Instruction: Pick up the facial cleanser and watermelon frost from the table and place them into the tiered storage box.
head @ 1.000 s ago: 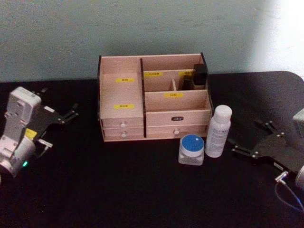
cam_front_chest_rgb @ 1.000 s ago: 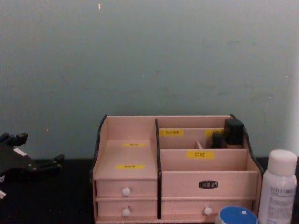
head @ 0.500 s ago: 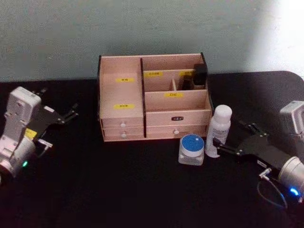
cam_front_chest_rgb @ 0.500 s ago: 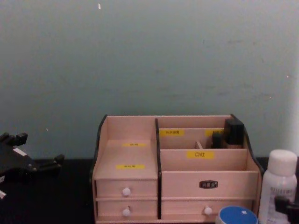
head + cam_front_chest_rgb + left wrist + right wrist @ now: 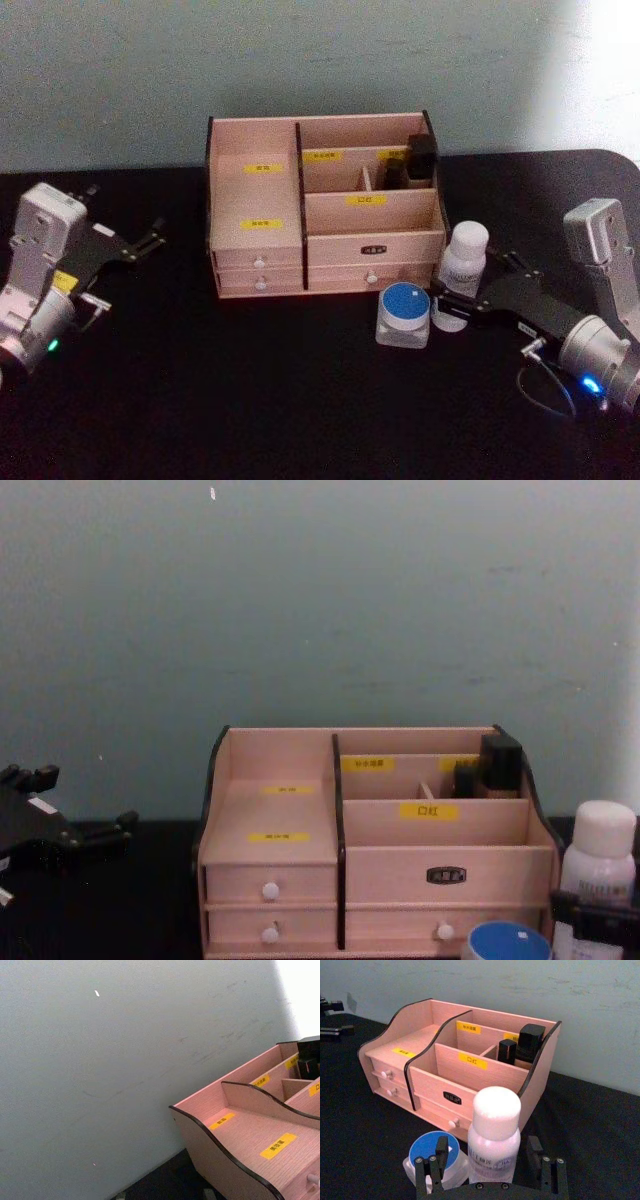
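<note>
Facial cleanser (image 5: 465, 260) is a pale upright bottle, white-capped, within right pincer (image 5: 487, 1149).

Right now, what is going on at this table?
The right gripper has its fingers open on either side of the white bottle with a white cap, not yet closed on it. The bottle stands on the black table just in front of the pale wooden tiered storage box, beside a short clear jar with a blue lid. The left gripper rests open at the table's left side.
</note>
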Motion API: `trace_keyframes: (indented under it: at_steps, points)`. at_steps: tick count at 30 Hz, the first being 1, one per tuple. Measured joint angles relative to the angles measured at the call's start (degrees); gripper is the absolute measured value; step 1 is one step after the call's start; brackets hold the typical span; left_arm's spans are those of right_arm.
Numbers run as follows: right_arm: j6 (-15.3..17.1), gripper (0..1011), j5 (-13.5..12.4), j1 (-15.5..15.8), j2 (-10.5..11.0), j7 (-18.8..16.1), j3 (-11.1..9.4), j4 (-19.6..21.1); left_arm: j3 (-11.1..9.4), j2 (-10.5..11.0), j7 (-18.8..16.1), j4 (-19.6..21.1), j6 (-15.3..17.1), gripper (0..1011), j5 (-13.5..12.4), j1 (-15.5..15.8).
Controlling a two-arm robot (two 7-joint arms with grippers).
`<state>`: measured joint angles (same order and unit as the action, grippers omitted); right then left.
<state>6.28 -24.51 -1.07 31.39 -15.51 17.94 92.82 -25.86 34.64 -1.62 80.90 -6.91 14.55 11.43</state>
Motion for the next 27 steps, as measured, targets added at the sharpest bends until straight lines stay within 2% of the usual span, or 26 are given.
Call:
trace_keyframes:
  at_steps: [12,27]
  points:
    - [0.55,1002,1.60,-2.07,-2.84,-1.33,-0.41,-2.65,0.00,0.00,0.00,0.00,0.00,1001,0.00,0.00]
    - [0.55,993,1.58,-2.09,-2.80,-1.34,-0.42,-2.66,0.00,0.00,0.00,0.00,0.00,1001,0.00,0.00]
